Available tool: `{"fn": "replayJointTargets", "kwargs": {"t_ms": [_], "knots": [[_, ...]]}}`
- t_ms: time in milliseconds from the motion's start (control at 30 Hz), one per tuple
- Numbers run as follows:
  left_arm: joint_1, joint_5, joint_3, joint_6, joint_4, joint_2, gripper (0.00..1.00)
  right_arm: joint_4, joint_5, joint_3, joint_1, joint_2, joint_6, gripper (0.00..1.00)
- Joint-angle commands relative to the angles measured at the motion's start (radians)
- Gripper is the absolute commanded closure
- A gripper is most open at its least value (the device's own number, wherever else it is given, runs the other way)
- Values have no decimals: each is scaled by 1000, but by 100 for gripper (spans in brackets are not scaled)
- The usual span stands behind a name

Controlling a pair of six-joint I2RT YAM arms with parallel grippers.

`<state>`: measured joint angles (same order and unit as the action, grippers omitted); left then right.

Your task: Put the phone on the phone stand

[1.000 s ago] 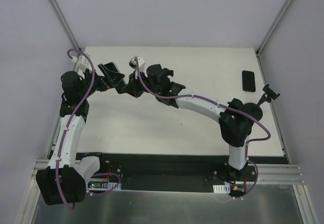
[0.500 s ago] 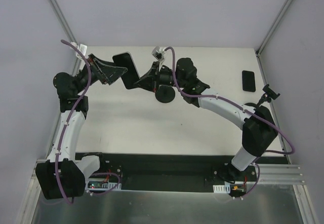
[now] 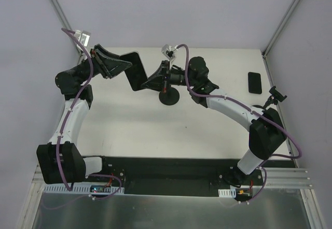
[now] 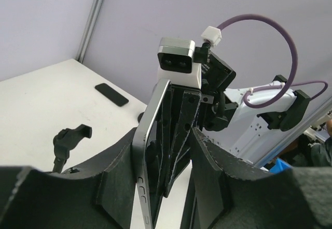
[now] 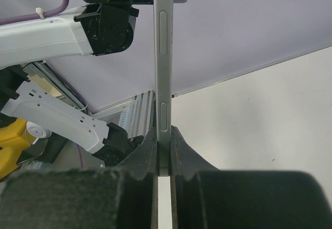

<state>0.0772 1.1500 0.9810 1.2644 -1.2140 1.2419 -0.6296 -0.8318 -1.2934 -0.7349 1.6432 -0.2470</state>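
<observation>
Top external: phone (image 3: 135, 71) is held in the air, off the table (image 3: 207, 128), between the two grippers. The left gripper (image 3: 120, 66) meets it from one side with fingers partly open. The right gripper (image 3: 149, 81) takes its opposite end. Phone stand (image 3: 275, 95) stands well apart, far out past the right gripper's wrist side. A second phone (image 3: 254, 82) lies flat just beside the stand.

Left wrist: left gripper (image 4: 163, 138) is partly open. The phone (image 4: 148, 156) stands edge-on between the fingers (image 4: 207, 172), its silver edge with side buttons close against one pad and a gap toward the other. Directly beyond the fingertips sits the right arm's wrist camera (image 4: 176, 60). Off to one side of the hand, low on the table, are the phone stand (image 4: 70, 138) and the second phone (image 4: 111, 94).

Right wrist: right gripper (image 5: 163, 148) is pressed together on the phone (image 5: 162, 58). Both fingers (image 5: 142, 156) pinch its lower edge, and the phone rises straight up from the tips.
</observation>
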Motion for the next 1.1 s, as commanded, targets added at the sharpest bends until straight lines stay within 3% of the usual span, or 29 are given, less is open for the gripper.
{"fn": "replayJointTargets", "kwargs": {"t_ms": [0, 133, 267, 467, 533, 567, 633, 667, 800, 867, 900, 1067], "knots": [[-14, 56, 36, -81, 25, -35, 59, -121, -56, -52, 0, 6, -15, 99], [-16, 57, 16, -140, 87, -58, 66, -110, -67, -69, 0, 29, -18, 99], [-16, 59, 2, -168, 113, -68, 84, -97, -67, -76, 0, 38, -11, 99], [-16, 56, -5, -211, 172, -85, 79, -33, -72, -101, 0, 55, 31, 99], [-16, 44, -8, -230, 191, -97, 100, 4, -64, -107, -1, 55, 63, 99], [-16, 37, -10, -243, 227, -104, 100, 30, -56, -112, -1, 50, 81, 99], [-14, -4, -22, -321, 305, -137, 100, 143, -9, -122, 0, 41, 129, 73], [-14, -25, -25, -362, 414, -154, 100, 181, 17, -124, 0, 23, 188, 52], [-14, -218, -28, -639, 746, -249, 100, 399, 266, -119, 3, -31, 322, 18], [-14, -329, -25, -692, 829, -288, 100, 456, 405, -129, 5, -54, 347, 4], [-14, -364, -15, -742, 900, -297, 100, 497, 506, -148, 8, -59, 344, 4], [-16, -447, -11, -780, 958, -308, 100, 692, 698, -240, 23, -69, 267, 3]]}}
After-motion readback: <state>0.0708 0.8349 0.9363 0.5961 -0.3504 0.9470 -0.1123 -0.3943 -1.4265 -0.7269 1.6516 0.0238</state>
